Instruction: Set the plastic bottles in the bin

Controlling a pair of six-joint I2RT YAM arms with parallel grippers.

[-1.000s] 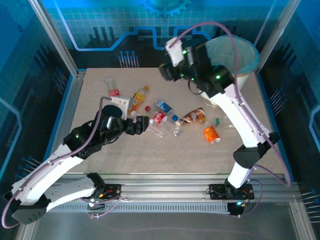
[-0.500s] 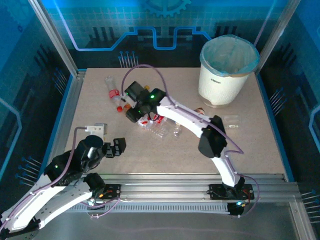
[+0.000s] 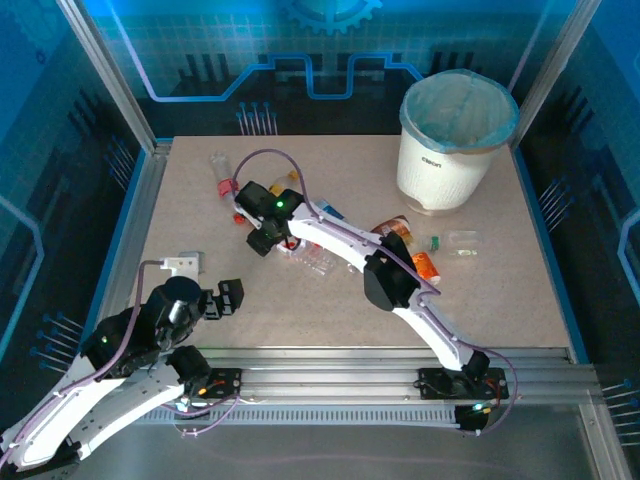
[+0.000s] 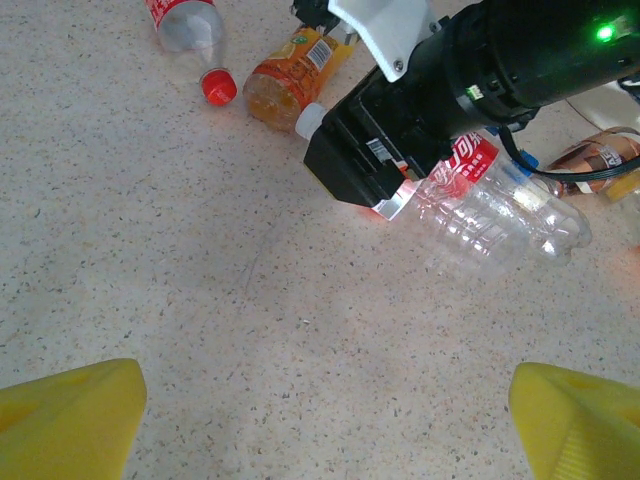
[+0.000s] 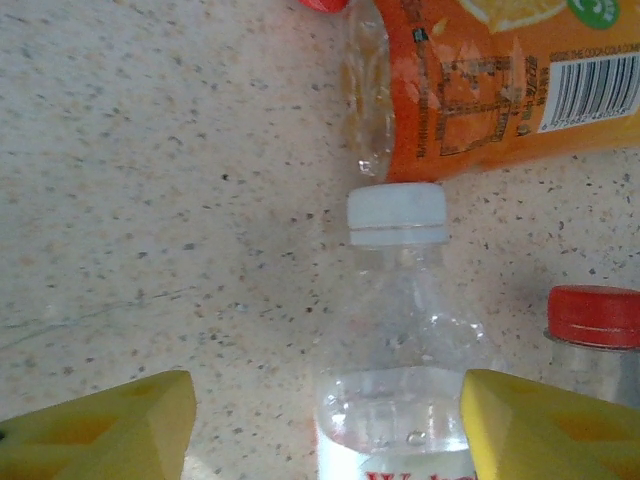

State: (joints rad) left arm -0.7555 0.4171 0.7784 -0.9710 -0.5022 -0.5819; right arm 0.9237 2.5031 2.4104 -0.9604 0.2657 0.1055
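Over clear bottle (image 5: 400, 320), right hand (image 5: 328, 405) stretched low, spread wide; left hand (image 4: 328, 400) open.

High overview, close wrist views, shared bottles (image 3: 314, 261)

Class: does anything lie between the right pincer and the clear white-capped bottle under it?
Nothing visible does. The right pincer stands open, its fingertips either side of the clear white-capped bottle. An orange-labelled bottle lies just past the cap; a red-capped bottle sits close to one fingertip.
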